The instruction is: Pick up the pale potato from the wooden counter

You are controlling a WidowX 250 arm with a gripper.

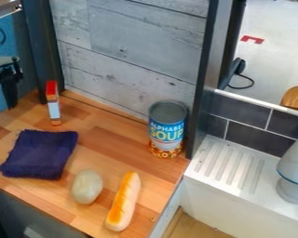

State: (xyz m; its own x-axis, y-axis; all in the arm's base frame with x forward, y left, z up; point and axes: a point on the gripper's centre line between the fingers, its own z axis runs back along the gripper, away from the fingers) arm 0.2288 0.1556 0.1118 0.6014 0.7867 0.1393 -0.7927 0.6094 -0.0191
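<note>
Toward the near edge of the wooden counter (108, 135) lies a long bread roll (123, 202) with an orange stripe, a pale oval thing (87, 187) just left of it. Farther left, a crumpled dark purple cloth (41, 154) lies flat. Beyond the roll, a soup can (167, 129) stands upright at right, near the grey plank wall (132, 51). Past the cloth is a slim red-and-white box (54, 103). The black gripper (11, 97) hangs left of this box, apart from it; whether it is open or closed cannot be told.
</note>
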